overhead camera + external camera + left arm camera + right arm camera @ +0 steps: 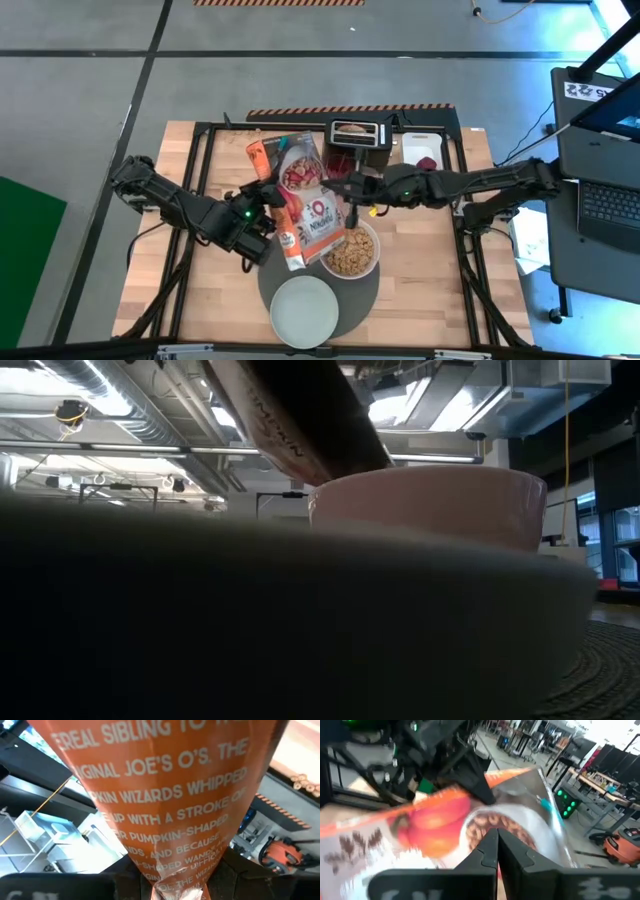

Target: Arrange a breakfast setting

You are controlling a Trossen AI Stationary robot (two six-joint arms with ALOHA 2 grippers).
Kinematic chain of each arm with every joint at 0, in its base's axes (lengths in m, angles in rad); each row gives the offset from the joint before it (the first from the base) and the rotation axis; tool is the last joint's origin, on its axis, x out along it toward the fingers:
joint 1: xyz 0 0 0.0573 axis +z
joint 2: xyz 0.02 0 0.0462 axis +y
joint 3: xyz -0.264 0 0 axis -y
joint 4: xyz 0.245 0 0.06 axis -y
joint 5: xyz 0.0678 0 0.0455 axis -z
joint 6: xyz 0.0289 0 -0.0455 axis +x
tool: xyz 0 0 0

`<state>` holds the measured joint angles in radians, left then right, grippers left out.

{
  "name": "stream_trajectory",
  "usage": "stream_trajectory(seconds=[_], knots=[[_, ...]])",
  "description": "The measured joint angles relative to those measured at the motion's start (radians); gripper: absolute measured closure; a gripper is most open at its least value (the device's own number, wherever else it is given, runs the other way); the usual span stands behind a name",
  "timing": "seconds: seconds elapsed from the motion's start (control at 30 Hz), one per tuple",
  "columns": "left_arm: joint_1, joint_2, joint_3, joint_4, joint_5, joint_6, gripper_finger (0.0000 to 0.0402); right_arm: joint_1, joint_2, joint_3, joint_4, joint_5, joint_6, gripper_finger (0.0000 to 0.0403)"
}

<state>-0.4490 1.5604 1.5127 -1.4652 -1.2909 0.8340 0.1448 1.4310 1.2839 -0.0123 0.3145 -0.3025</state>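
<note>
One cereal bag [300, 205], one bowl [352, 252], one plate [304, 310], one placemat [366, 292], one toaster [360, 143], one tray [421, 150].

On the orange side of the cereal bag [165, 805] that my left claw [175, 892] grips, I read white capitals, cut off at both edges: "EREAL SIBLING TO", "GINAL JOE'S O'S. THE", "PKIN WIZARDS WHIPPED", "UP WITH A STROKE OF", "PUMPKIN-SHAPED", "AND BECAUSE", and lower down "SHAPED WAND", where the print blurs. From overhead, the bag's front shows a large "O" and a line of letters beneath it that I cannot make out. A white sign [578, 90] on the dark stand at the table's right bears bold characters that look like "22".
</note>
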Motion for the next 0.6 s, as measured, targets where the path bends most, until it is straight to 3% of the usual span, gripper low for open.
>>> stream_trajectory(seconds=[0.6], knots=[[-0.022, 0.002, 0.0, -0.06, 0.057, -0.278, 0.0276, 0.0, -0.168, 0.0, -0.253, 0.033, 0.01, 0.0398]])
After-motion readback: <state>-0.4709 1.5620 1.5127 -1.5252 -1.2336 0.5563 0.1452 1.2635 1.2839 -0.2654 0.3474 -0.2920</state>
